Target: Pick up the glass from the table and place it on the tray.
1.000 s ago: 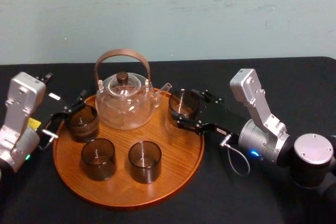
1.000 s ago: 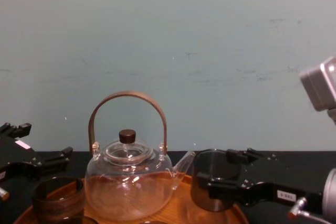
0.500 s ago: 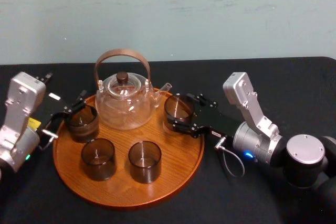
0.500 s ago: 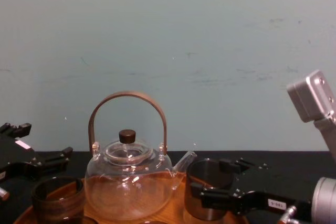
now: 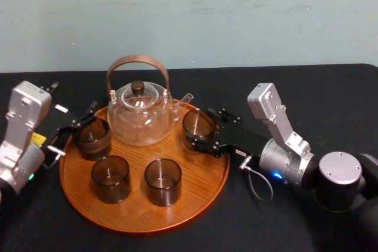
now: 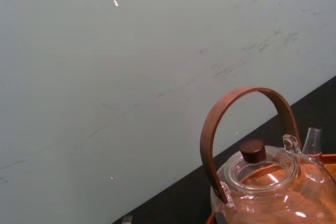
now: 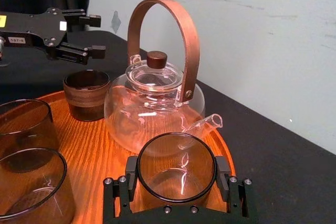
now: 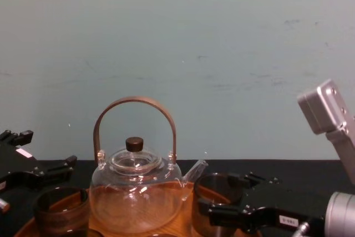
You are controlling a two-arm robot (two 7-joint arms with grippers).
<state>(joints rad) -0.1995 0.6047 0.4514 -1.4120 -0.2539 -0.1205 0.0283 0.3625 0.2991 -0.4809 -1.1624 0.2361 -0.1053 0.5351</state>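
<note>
My right gripper [image 5: 198, 127] is shut on a smoky glass [image 5: 195, 122], which it holds upright low over the right side of the round wooden tray [image 5: 136, 212]. In the right wrist view both black fingers [image 7: 131, 170] press against the sides of the glass [image 7: 177, 167]. The glass is close to the spout of the teapot [image 5: 139, 116]. I cannot tell whether its base touches the wood. My left gripper [image 5: 82, 121] stands open at the tray's left edge, beside and slightly above another dark glass [image 5: 93, 137], with nothing between its fingers. The black table [image 5: 266, 222] surrounds the tray.
Two more smoky glasses [image 5: 110, 176] [image 5: 162, 180] stand on the front half of the tray. The clear teapot with a brown hoop handle [image 7: 157, 82] fills the tray's back middle. Bare wood lies between the held glass and the front glasses. A pale wall rises behind the table.
The right gripper has carried the glass leftward and lower, from the tray's right rim further in over the wood. The left arm and the other glasses have not moved.
</note>
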